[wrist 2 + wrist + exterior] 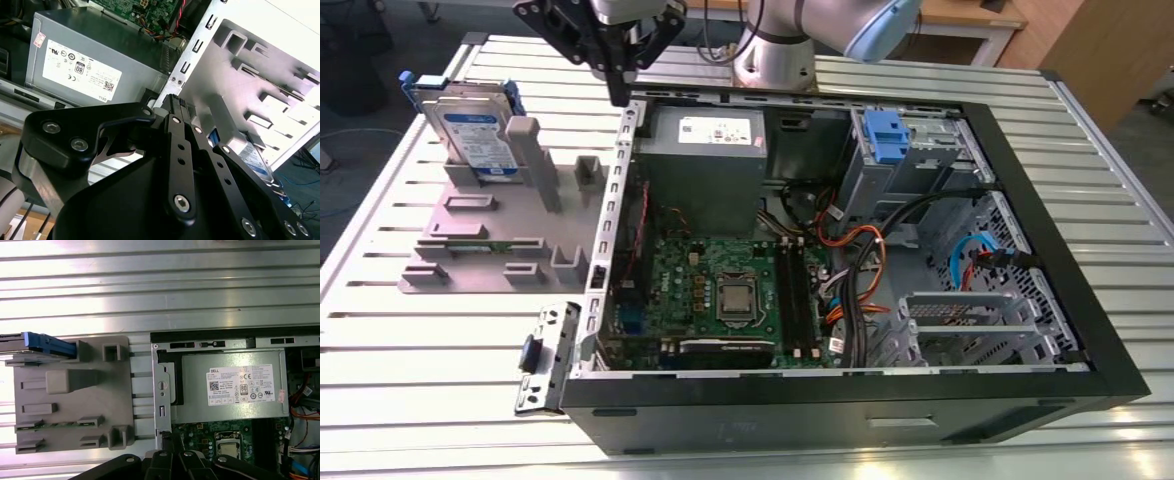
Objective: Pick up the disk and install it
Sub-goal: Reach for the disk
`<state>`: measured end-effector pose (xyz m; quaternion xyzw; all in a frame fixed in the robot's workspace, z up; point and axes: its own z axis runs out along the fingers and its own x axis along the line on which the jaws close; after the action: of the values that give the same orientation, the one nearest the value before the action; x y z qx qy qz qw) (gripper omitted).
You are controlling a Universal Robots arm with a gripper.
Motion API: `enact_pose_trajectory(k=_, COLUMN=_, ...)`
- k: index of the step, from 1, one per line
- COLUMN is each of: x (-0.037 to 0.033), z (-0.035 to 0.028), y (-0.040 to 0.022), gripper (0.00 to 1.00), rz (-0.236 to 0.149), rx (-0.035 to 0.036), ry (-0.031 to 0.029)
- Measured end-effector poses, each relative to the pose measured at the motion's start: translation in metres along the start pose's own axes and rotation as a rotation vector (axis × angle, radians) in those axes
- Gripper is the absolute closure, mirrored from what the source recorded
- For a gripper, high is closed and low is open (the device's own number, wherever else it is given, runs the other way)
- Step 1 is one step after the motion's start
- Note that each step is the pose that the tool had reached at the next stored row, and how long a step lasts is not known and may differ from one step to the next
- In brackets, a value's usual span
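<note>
The disk (471, 137), silver-grey with a white-and-blue label and a blue caddy frame, stands on edge in the grey holder (487, 235) at the exterior view's left. In the first wrist view the disk's blue edge (46, 344) lies at one corner of the holder (70, 405). Part of the disk (258, 161) peeks out behind the gripper's links in the second wrist view. My gripper (615, 92) hangs above the back left corner of the open computer case (854, 410), right of the disk and apart from it. Its fingertips (176, 101) meet, shut on nothing.
The case lies open on a slatted metal table (440, 400). Inside are a grey power supply (704, 165), a motherboard (720, 290), cables and a blue-handled caddy (887, 135) in the drive bay. A loose metal bracket (544, 357) lies by the case's front left corner.
</note>
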<state>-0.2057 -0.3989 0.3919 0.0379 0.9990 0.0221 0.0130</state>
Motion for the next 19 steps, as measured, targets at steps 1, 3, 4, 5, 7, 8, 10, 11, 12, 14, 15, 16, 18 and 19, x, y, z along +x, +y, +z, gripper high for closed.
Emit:
enact_pose_trajectory(k=1, x=0.0003, z=0.0, y=0.0, gripper=0.9, rz=0.0, rx=0.0, ry=-0.0001)
enact_pose_trajectory(k=3, x=0.0008, z=0.0, y=-0.0001, gripper=0.9, rz=0.0, rx=-0.0001, ry=-0.0001)
enact_pose_trajectory(k=4, x=0.0012, z=0.0, y=-0.0001, gripper=0.9, rz=0.0, rx=0.0, ry=0.0)
enact_pose_trajectory(k=5, x=0.0018, z=0.0, y=-0.0002, gripper=0.9, rz=0.0, rx=0.0, ry=0.0)
enact_pose_trajectory(k=7, x=0.0027, z=0.0, y=-0.0002, gripper=0.9, rz=0.0, rx=0.0, ry=0.0)
enact_pose_trajectory(k=8, x=0.0031, z=0.0, y=-0.0002, gripper=0.9, rz=0.0, rx=0.0, ry=0.0)
enact_pose_trajectory(k=10, x=0.0036, z=0.0, y=-0.0003, gripper=0.9, rz=0.0, rx=0.0, ry=0.0)
enact_pose_trajectory(k=11, x=0.0036, z=0.0, y=-0.0003, gripper=0.9, rz=0.0, rx=0.0, ry=0.0)
enact_pose_trajectory(k=12, x=0.0036, z=0.0, y=-0.0003, gripper=0.9, rz=0.0, rx=0.0, ry=0.0)
enact_pose_trajectory(k=14, x=0.0037, z=0.0, y=-0.0003, gripper=0.9, rz=0.0, rx=0.0, ry=0.0)
enact_pose_trajectory(k=15, x=0.0037, z=0.0, y=-0.0003, gripper=0.9, rz=0.0, rx=0.0, ry=0.0)
enact_pose_trajectory(k=16, x=0.0037, z=0.0, y=-0.0003, gripper=0.9, rz=0.0, rx=0.0, ry=0.0)
enact_pose_trajectory(k=18, x=0.0037, z=0.0, y=-0.0003, gripper=0.9, rz=0.0, rx=0.0, ry=0.0)
enact_pose_trajectory(k=19, x=0.0038, z=0.0, y=-0.0003, gripper=0.9, rz=0.0, rx=0.0, ry=0.0)
